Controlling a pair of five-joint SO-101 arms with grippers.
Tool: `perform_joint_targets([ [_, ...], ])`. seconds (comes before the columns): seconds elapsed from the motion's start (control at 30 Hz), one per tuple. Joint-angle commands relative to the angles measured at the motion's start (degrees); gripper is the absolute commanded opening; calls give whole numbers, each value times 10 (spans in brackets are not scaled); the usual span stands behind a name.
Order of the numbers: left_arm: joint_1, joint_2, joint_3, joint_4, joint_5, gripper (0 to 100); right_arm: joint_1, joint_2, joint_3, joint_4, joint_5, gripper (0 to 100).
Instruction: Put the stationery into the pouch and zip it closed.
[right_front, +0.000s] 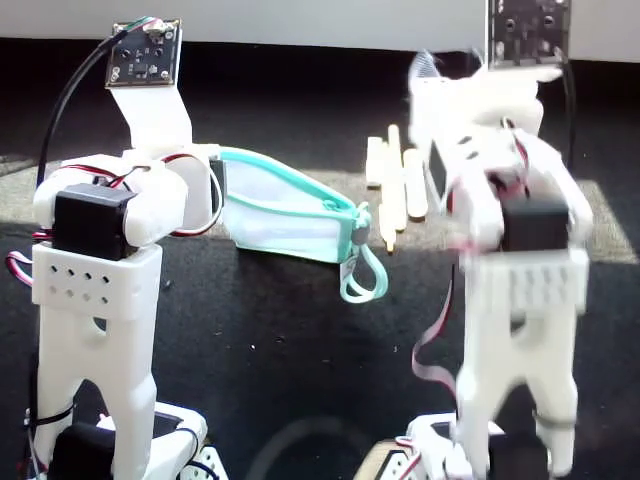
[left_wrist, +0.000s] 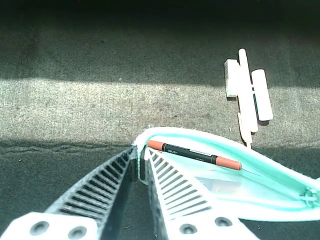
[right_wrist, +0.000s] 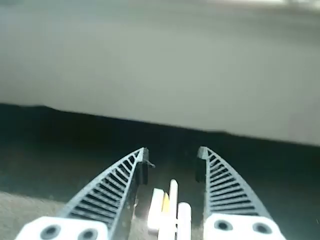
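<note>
A white pouch with a teal zip (right_front: 290, 215) lies open on the dark mat. My left gripper (left_wrist: 136, 156) is shut on the rim at the pouch's (left_wrist: 260, 195) end. A black pen with red caps (left_wrist: 193, 154) rests in the pouch's mouth. Several pale stationery sticks (right_front: 395, 185) lie side by side on the mat just beyond the pouch, also seen from the left wrist as the sticks (left_wrist: 247, 90). My right gripper (right_wrist: 172, 157) hangs open in the air, raised above those sticks (right_wrist: 170, 212), with nothing between its fingers.
The dark mat (right_front: 280, 340) covers the table, with a sunlit band (left_wrist: 100, 105) across it. A pale wall (right_wrist: 160, 65) runs along the far edge. The two arm bases (right_front: 95, 330) stand at the near side.
</note>
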Motion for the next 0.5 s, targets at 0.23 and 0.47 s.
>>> perform_joint_targets([
  [0.23,4,0,-2,4,2,10,7,305,36,-29,-3,84],
  [0.47,-7,-4,-9,33,2,10,-13,398,-27,33,0,84],
])
